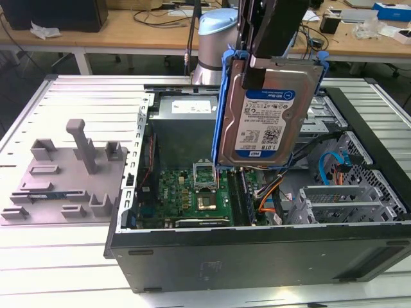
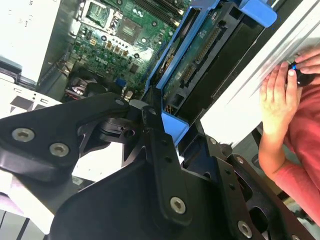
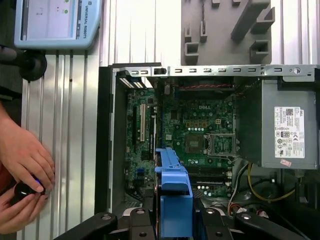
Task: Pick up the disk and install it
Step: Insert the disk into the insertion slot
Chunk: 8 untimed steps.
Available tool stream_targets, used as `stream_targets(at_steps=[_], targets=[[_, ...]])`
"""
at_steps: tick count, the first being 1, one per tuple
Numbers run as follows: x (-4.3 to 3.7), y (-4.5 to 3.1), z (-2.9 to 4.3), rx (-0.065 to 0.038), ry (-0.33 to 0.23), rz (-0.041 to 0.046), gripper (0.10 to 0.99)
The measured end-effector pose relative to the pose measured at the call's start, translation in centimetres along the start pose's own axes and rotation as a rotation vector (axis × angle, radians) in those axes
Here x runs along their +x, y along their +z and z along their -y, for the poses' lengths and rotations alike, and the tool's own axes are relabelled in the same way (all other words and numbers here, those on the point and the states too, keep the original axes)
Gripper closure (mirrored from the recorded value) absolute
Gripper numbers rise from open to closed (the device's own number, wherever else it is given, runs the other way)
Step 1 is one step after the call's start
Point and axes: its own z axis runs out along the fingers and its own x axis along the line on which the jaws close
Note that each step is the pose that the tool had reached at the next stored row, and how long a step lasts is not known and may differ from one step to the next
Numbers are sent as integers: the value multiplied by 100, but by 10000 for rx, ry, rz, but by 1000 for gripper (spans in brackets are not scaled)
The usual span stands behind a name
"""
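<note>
The disk (image 1: 270, 109), a silver hard drive with a white-and-blue label in a bright blue caddy rail, hangs upright above the open computer case (image 1: 257, 256). My gripper (image 1: 255, 69) is shut on its upper edge. In the second wrist view the gripper (image 2: 165, 120) clamps the blue rail, and the disk (image 2: 200, 65) shows edge-on with its circuit-board side in sight. In the first wrist view the disk's blue caddy (image 3: 175, 200) points down over the motherboard (image 3: 200, 130), between the fingers (image 3: 140, 222).
Inside the case are a grey power supply (image 3: 290, 130), a grey metal drive cage (image 1: 347, 199) and loose cables (image 1: 331, 163). A grey fixture plate (image 1: 64, 173) lies on the exterior view's left. A person's hands (image 3: 25, 170) rest beside the case near a teach pendant (image 3: 55, 22).
</note>
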Motion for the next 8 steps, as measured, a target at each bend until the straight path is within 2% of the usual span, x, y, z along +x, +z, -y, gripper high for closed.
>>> stream_targets(at_steps=[5, 6, 8], targets=[[107, 13, -5, 45, -16, 371, 722], [142, 18, -5, 54, -23, 508, 722], [182, 21, -5, 79, -30, 678, 722]])
